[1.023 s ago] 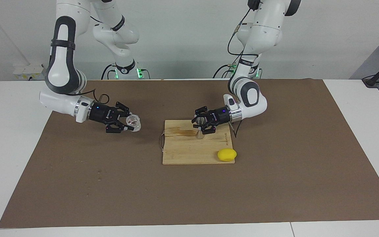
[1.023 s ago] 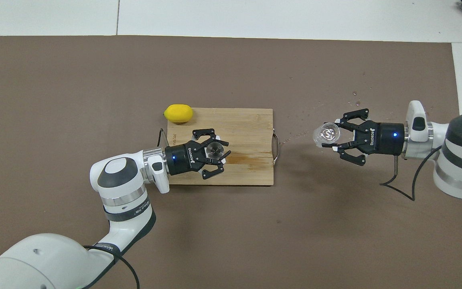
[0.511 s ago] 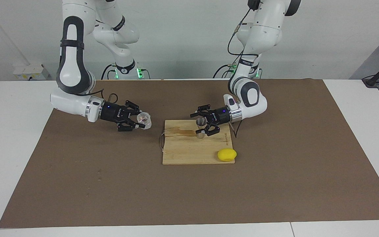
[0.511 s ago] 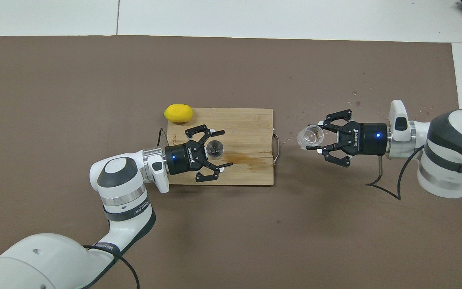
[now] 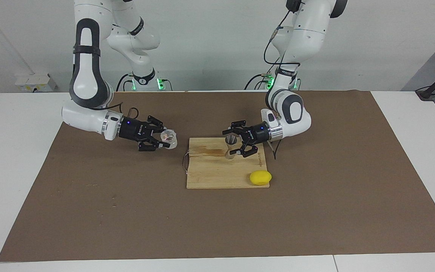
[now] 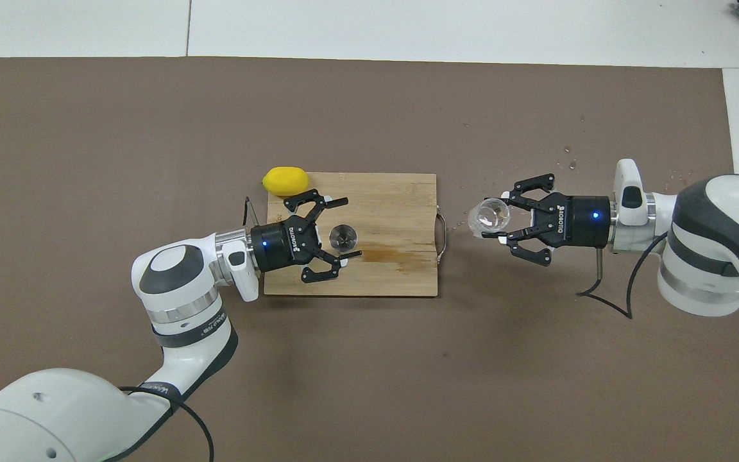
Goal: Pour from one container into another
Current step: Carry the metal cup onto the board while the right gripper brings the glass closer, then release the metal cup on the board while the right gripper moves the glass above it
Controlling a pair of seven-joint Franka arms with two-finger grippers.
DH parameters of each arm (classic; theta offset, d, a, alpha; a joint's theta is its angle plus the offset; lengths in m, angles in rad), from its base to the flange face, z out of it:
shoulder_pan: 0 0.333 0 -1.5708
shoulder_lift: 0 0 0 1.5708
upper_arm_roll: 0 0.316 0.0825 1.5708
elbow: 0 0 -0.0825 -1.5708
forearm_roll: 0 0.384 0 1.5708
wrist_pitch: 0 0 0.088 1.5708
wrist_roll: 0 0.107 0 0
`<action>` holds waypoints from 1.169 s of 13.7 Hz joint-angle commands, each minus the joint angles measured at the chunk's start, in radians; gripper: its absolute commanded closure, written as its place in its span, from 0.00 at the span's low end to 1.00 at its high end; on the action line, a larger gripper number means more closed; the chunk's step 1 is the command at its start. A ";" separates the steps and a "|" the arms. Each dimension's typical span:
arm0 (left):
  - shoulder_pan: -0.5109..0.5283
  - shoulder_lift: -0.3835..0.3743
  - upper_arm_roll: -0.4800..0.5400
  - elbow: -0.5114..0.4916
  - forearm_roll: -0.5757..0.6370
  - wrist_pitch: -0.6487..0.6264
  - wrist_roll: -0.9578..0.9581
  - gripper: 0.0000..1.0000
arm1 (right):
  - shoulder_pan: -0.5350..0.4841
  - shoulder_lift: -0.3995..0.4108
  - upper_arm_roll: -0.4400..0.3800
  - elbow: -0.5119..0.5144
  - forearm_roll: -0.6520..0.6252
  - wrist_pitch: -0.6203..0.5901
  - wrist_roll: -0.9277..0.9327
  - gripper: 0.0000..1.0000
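Note:
The grey metal jigger (image 5: 231, 146) (image 6: 342, 237) stands upright on the wooden cutting board (image 5: 210, 173) (image 6: 401, 192). My left gripper (image 5: 229, 143) (image 6: 351, 228) is open, its fingers spread on either side of the jigger and clear of it. My right gripper (image 5: 165, 139) (image 6: 499, 217) is shut on the clear glass cup (image 5: 169, 138) (image 6: 489, 216). It holds the cup in the air over the brown mat, just off the board's wire handle (image 6: 443, 226) toward the right arm's end.
A yellow lemon (image 5: 260, 178) (image 6: 285, 181) lies at the board's corner farthest from the robots, toward the left arm's end. A wet stain (image 5: 212, 152) marks the board beside the jigger. Small droplets (image 6: 568, 160) dot the brown mat (image 5: 127, 211) near the right arm.
The left gripper has opened, let go of the jigger and drawn back a little. The right gripper has carried the glass cup closer to the board.

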 commanded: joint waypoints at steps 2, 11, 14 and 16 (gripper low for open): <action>0.083 -0.039 0.001 -0.027 0.061 -0.062 0.019 0.00 | 0.051 -0.027 -0.002 -0.020 0.038 0.067 0.003 1.00; 0.358 -0.061 0.004 -0.038 0.377 -0.231 0.011 0.00 | 0.226 -0.027 -0.002 -0.022 0.202 0.306 0.003 1.00; 0.463 -0.068 0.005 -0.027 0.512 -0.294 -0.007 0.00 | 0.294 -0.027 -0.002 -0.022 0.239 0.384 0.012 1.00; 0.537 -0.078 0.005 -0.021 0.597 -0.328 -0.034 0.00 | 0.318 -0.033 -0.002 -0.022 0.239 0.390 0.029 1.00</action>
